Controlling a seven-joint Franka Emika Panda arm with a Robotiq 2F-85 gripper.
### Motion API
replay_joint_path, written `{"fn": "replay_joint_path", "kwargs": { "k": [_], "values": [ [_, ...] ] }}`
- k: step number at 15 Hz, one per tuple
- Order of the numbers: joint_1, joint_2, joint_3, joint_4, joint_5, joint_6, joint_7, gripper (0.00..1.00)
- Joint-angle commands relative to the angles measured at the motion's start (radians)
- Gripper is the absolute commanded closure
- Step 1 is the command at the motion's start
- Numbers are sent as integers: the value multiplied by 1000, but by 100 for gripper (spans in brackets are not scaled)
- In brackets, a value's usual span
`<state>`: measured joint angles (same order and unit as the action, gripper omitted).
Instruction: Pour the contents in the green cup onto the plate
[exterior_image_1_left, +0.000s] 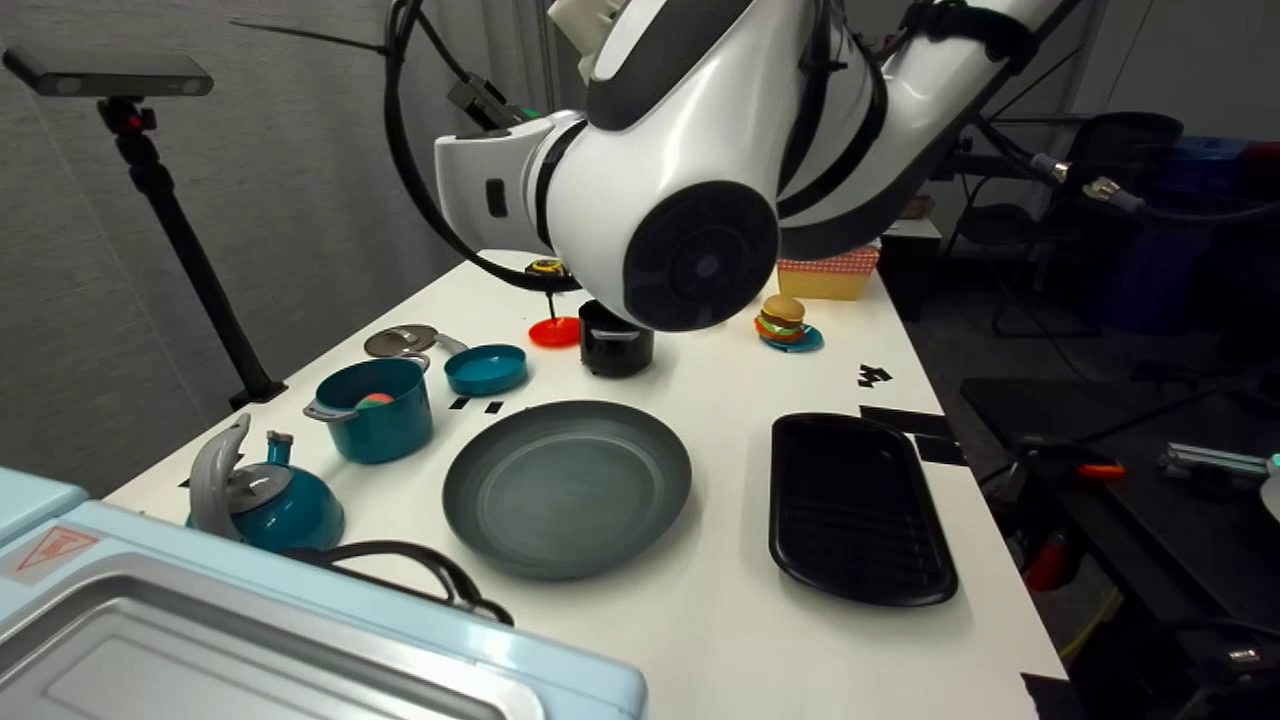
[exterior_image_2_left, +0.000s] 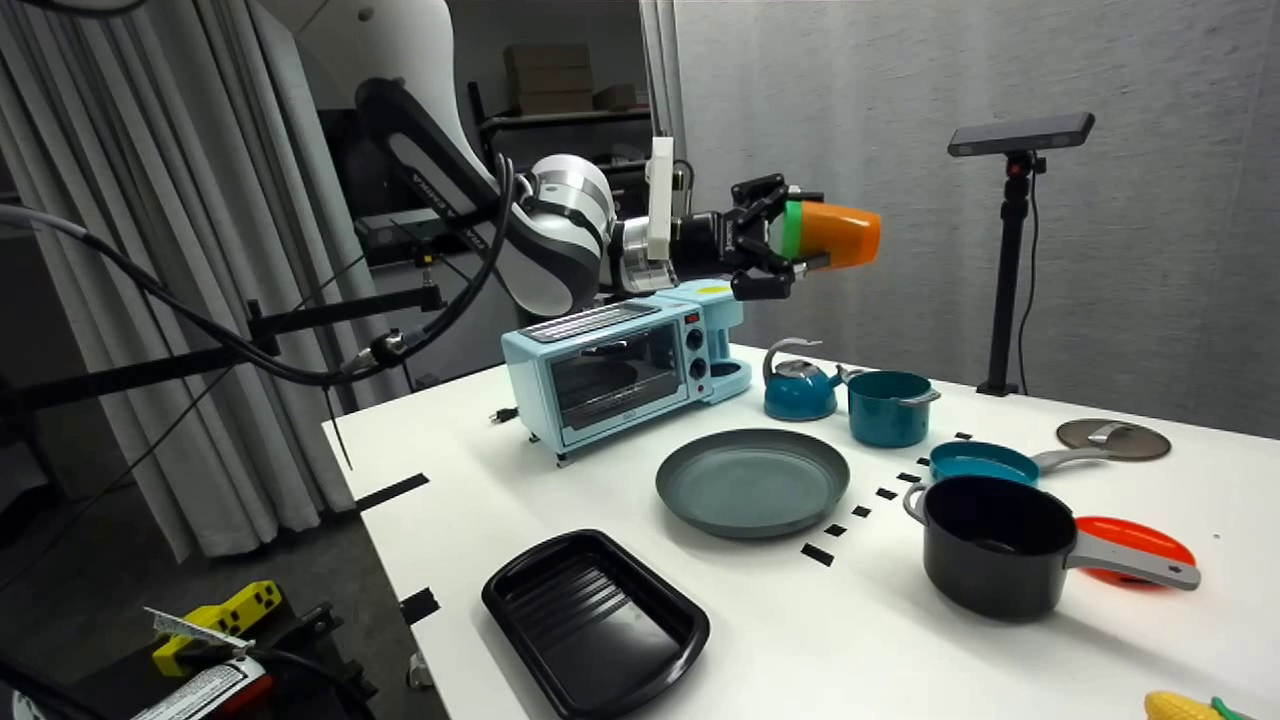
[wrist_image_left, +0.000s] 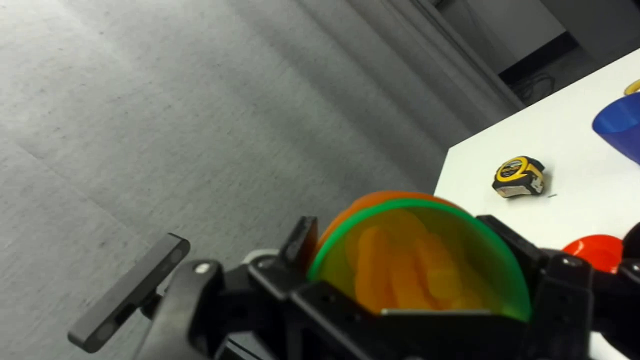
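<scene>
Green-rimmed orange tumbler (exterior_image_2_left: 845, 235) lies near-level, mouth toward the black gripper (exterior_image_2_left: 802, 233) clamping it, orange sticks (wrist_image_left: 410, 275) inside, round grey plate (exterior_image_2_left: 753, 480) lower.

I work in what looks like a robot lab: my jointed white arm (exterior_image_1_left: 690, 150) hangs over a white desk (exterior_image_2_left: 850, 620) marked with strips of black tape (exterior_image_2_left: 393, 491), a camera (exterior_image_2_left: 1020, 136) sits on a black pole (exterior_image_2_left: 1007, 280), thick cables (exterior_image_2_left: 327, 378) loop beside me, and a grey curtain (exterior_image_2_left: 190, 200) hangs nearby. The kitchen look comes from what the desk carries: a toaster oven (exterior_image_2_left: 622, 368), a kettle (exterior_image_2_left: 800, 398), pots (exterior_image_2_left: 888, 425) and a plate (exterior_image_2_left: 755, 480), with a tape measure (wrist_image_left: 519, 176) near one corner
</scene>
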<state>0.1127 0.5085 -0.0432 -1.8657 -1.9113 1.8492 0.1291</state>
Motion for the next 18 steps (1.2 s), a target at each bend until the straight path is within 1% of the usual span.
{"fn": "replay_joint_path", "kwargs": {
  "k": [1, 2, 3, 5, 11, 18],
  "values": [
    [-21, -38, 23, -48, -62, -45, 55, 44],
    [-23, -37, 24, -49, -61, -50, 52, 44],
    [-21, -31, 30, -50, -38, -61, 19, 44],
    [-9, -15, 35, -63, -52, -95, 25, 44],
    [0, -19, 55, -103, -130, -163, 31, 44],
    [1, -11, 66, -116, -205, -213, 47, 44]
  ]
}}
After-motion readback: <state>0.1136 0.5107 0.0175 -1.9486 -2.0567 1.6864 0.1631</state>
